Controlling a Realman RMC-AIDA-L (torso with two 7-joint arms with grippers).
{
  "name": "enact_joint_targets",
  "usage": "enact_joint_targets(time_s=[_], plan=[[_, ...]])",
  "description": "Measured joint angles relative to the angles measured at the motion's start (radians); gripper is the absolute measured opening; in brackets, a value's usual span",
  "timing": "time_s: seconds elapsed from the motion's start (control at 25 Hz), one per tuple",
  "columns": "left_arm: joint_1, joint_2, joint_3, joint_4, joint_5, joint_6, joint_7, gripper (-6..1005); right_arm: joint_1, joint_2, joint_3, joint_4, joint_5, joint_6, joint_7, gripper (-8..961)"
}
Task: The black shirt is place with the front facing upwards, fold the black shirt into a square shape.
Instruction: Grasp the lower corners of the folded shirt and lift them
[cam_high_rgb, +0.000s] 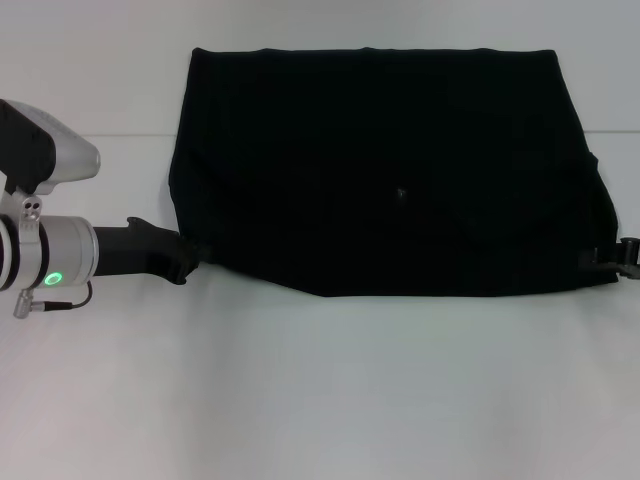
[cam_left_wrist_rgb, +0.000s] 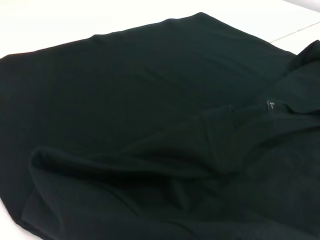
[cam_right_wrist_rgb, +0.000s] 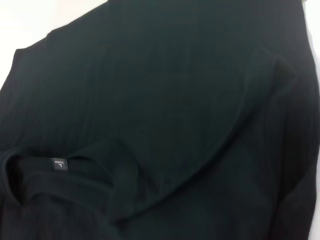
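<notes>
Cloth fills the middle of the head view: the black shirt (cam_high_rgb: 385, 165) lies spread on the white worktop (cam_high_rgb: 320, 390), already folded into a broad shape with a straight far edge and a near edge that slants up toward its left corner. A small neck label shows on the upper surface. The left hand (cam_high_rgb: 190, 258) reaches in at the shirt's near left corner, its dark fingers touching the hem there; whether they are clenched on the cloth or released I cannot tell. The right hand (cam_high_rgb: 615, 256) shows only as a small dark tip at the shirt's near right corner, against the edge of the cloth, and its state cannot be told either.

From the left wrist view, the black shirt (cam_left_wrist_rgb: 150, 100) covers nearly everything, with soft folds and an overlapped layer running across it. A small neck label (cam_left_wrist_rgb: 270, 105) sits at the collar fold. A strip of worktop (cam_left_wrist_rgb: 75, 20) shows beyond the cloth.

From the right wrist view, the black shirt (cam_right_wrist_rgb: 175, 100) again fills the picture, one rounded folded flap lying over the layer beneath. The neck label (cam_right_wrist_rgb: 59, 163) sits at the collar opening.
</notes>
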Motion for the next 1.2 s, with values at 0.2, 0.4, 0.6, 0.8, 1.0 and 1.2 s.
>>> enact_joint_targets(time_s=[0.2,0.4,0.6,0.8,1.0,1.2], plan=[[0.000,0.000,0.000,0.000,0.000,-0.001,-0.001,32,-0.002,0.001,-0.001,-0.001,-0.002,0.000,-0.005,405],[0.001,0.001,0.000,0.002,0.000,-0.003,-0.002,32,-0.008,0.002,0.001,-0.005,0.002,0.000,-0.022,292],[0.025,0.000,-0.012,0.043,0.000,0.043,-0.036,32,-0.037,0.004,0.012,-0.023,0.028,-0.013,-0.066,68],[0.077,-0.010,-0.083,0.126,-0.002,0.186,-0.074,32,-0.096,0.023,0.013,-0.108,0.085,-0.089,-0.110,49],[0.115,-0.010,-0.207,0.138,-0.002,0.347,-0.082,32,-0.187,0.052,0.025,-0.238,0.145,-0.217,-0.136,49],[0.158,-0.008,-0.264,0.139,-0.003,0.482,-0.073,32,-0.269,0.091,0.074,-0.353,0.158,-0.353,-0.173,49]])
